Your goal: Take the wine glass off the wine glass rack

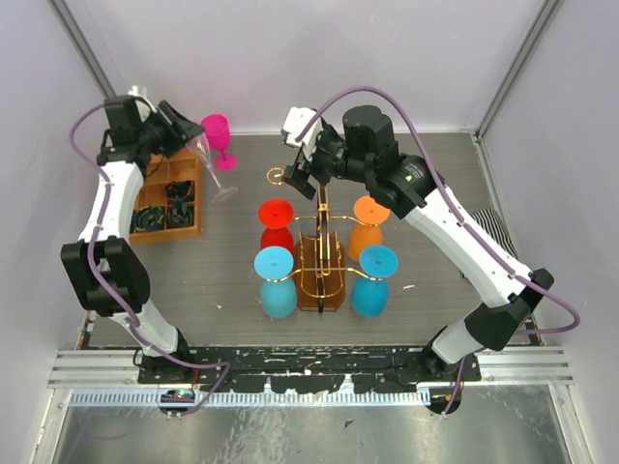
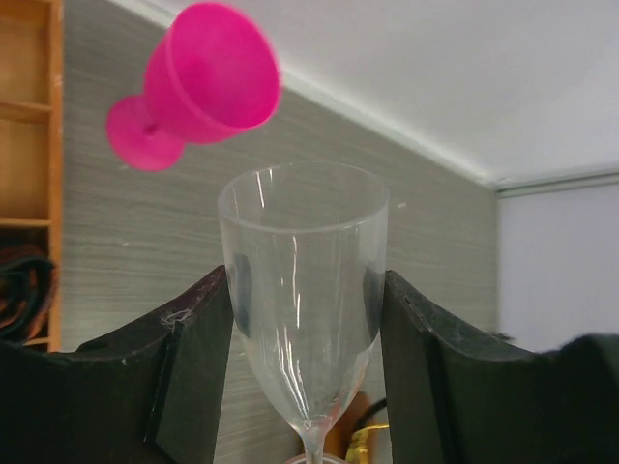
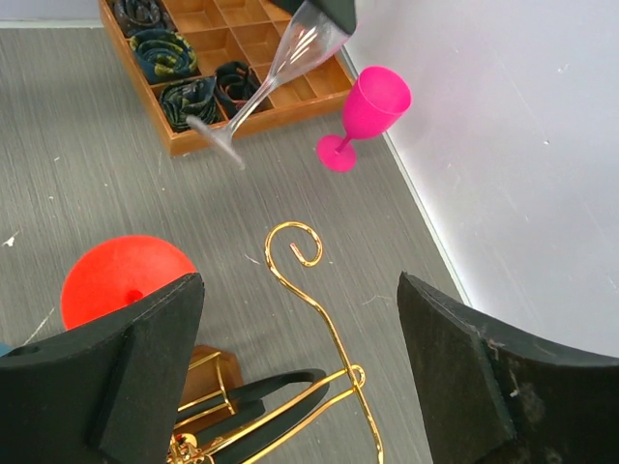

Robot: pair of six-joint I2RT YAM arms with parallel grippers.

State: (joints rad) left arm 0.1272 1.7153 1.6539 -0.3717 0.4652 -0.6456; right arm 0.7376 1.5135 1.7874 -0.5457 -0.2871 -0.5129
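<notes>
A clear wine glass (image 2: 305,290) hangs tilted above the table's back left, its foot (image 1: 224,191) pointing toward the centre. My left gripper (image 2: 305,275) is shut on its bowl, both pads against the glass sides; from above that gripper (image 1: 189,140) sits over the tray's back end. The wine glass rack (image 1: 321,261), gold wire on a brown base, stands mid-table with red (image 1: 277,224), orange (image 1: 368,224), blue (image 1: 276,280) and teal (image 1: 372,278) glasses hanging upside down. My right gripper (image 3: 300,290) is open above the rack's bare back-left scroll arm (image 3: 295,242), holding nothing.
A pink wine glass (image 1: 218,135) stands upright near the back wall, close to the held glass. An orange compartment tray (image 1: 145,232) with rolled dark items lies at the left. White walls close in at the back and on both sides.
</notes>
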